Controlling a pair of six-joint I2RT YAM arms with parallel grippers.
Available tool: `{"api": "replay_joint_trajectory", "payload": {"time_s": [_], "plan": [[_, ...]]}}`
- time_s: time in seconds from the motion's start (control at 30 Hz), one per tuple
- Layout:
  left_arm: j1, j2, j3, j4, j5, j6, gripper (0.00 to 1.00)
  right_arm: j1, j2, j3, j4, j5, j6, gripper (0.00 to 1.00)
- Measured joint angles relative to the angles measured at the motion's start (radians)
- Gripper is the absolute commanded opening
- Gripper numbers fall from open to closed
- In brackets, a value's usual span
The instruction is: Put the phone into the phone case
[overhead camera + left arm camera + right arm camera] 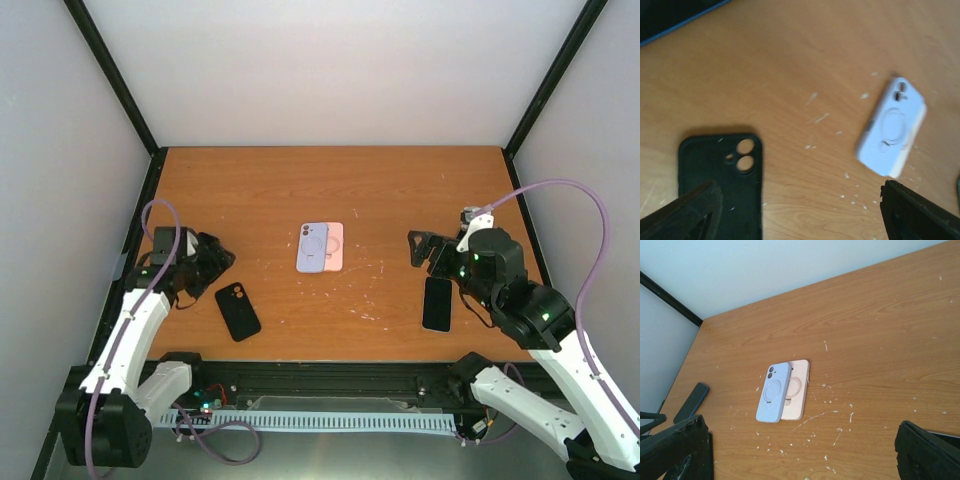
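Phone, a glossy dark slab, lies flat on the scuffed wooden table, the matte round-cornered black case well apart, with left gripper and right gripper gaping, empty.

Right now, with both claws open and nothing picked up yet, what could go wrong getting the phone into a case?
1. The phone lies flat beside the right claw; it may get pushed along instead of gripped.
2. The lavender case overlaps the pink case, so lifting one could drag the other.
3. The black case sits far across from the phone, so pairing them needs a long carry.
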Motion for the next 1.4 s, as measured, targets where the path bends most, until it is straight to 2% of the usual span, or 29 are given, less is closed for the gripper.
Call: {"api": "replay_joint_trajectory", "payload": {"time_s": [0.13, 0.2, 0.23, 0.43, 0.57, 0.87, 1.2, 1.4], "plan": [[0.0, 0.01, -0.089, 0.0, -0.045, -0.055, 0.67, 0.0, -0.02, -0.045, 0.019, -0.031, 0.01, 1.0], [0.0, 0.024, -0.1, 0.001, -0.059, -0.079, 0.55, 0.0, -0.021, -0.056, 0.025, -0.043, 0.015, 1.0], [0.0, 0.031, -0.101, 0.005, -0.067, -0.088, 0.53, 0.0, -0.019, -0.057, 0.026, -0.047, 0.017, 1.0], [0.0, 0.052, -0.158, 0.05, -0.117, -0.166, 0.49, -0.001, -0.018, -0.059, 0.027, -0.064, 0.031, 1.0], [0.0, 0.131, -0.171, 0.043, -0.159, -0.214, 0.49, -0.001, -0.018, -0.067, 0.022, -0.063, 0.052, 1.0], [0.001, 0.192, -0.202, 0.043, -0.214, -0.246, 0.44, -0.001, 0.031, -0.122, 0.001, -0.066, 0.108, 1.0], [0.001, 0.21, -0.248, 0.1, -0.2, -0.245, 0.28, -0.002, 0.103, -0.157, -0.05, -0.001, 0.189, 1.0], [0.002, 0.237, -0.252, 0.154, -0.175, -0.227, 0.11, -0.058, 0.265, -0.167, -0.078, 0.097, 0.188, 1.0]]}}
